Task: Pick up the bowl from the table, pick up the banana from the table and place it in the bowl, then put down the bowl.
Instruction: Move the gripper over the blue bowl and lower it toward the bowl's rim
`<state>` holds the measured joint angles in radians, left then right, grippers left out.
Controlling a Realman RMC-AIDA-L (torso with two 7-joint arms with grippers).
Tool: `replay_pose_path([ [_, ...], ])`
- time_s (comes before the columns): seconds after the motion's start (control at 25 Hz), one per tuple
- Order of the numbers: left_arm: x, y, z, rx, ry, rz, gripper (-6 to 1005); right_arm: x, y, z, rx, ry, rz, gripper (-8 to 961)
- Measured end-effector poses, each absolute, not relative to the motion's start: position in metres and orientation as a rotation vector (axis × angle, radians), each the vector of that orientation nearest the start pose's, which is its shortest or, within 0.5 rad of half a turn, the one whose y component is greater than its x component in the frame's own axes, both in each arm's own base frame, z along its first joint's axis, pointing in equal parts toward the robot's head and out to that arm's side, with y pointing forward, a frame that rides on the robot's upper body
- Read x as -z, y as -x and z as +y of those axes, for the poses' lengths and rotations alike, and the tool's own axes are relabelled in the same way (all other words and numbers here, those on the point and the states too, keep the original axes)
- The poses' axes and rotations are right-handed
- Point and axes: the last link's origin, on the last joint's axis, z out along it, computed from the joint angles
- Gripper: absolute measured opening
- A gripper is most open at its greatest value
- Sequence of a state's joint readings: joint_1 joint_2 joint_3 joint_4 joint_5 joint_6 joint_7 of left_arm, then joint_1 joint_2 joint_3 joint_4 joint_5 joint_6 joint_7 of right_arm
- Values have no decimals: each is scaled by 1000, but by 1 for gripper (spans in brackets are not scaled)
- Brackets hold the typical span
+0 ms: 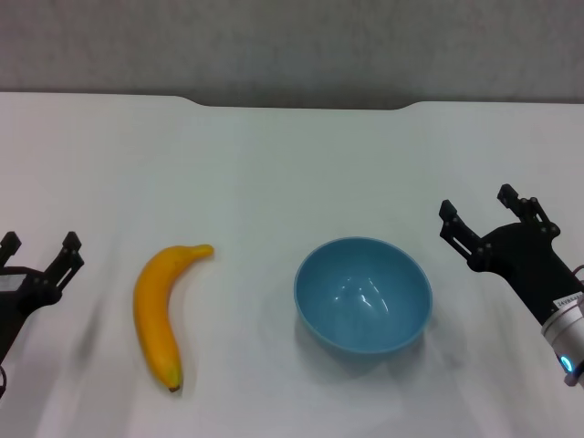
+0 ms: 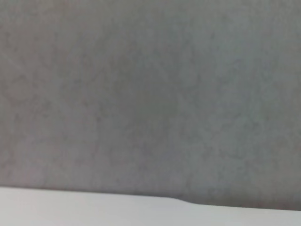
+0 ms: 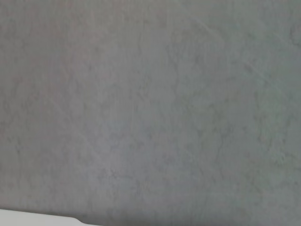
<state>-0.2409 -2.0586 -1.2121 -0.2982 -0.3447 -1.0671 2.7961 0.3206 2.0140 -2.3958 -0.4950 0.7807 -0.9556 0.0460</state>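
Bowl (image 1: 362,294) sits upright mid-bench (image 1: 274,164), banana (image 1: 161,311) well left of it; both untouched; right hand (image 1: 482,215) spread, near the bowl; left hand (image 1: 41,244) spread, idle; judgement: right pinches the near rim squarely, lifts level.

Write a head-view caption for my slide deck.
Banana and empty blue bowl between open left gripper and right gripper.

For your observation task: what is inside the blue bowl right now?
The bowl holds nothing; only its glossy inside shows. The banana lies beside it on the table. The tabletop beneath the bowl is covered.
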Motion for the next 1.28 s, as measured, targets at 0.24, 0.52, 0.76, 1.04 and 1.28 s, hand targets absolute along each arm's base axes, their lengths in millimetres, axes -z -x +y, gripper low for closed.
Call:
replay_pose_path([
  [0.24, 12, 365, 293, 722, 1577, -788, 894, 53, -301, 316, -682, 1810, 573, 894],
  [0.52, 13, 364, 293, 716, 1587, -780, 893, 53, -301, 316, -682, 1810, 573, 893],
  [0.76, 13, 363, 293, 719, 1588, -775, 893, 53, -301, 316, -682, 1810, 573, 893],
  [1.04, 12, 366, 288, 720, 1590, -777, 893, 59, -292, 319, -693, 1827, 601, 893],
  [1.28, 12, 363, 285, 739, 1596, -776, 893, 64, -277, 330, -599, 1867, 656, 892],
])
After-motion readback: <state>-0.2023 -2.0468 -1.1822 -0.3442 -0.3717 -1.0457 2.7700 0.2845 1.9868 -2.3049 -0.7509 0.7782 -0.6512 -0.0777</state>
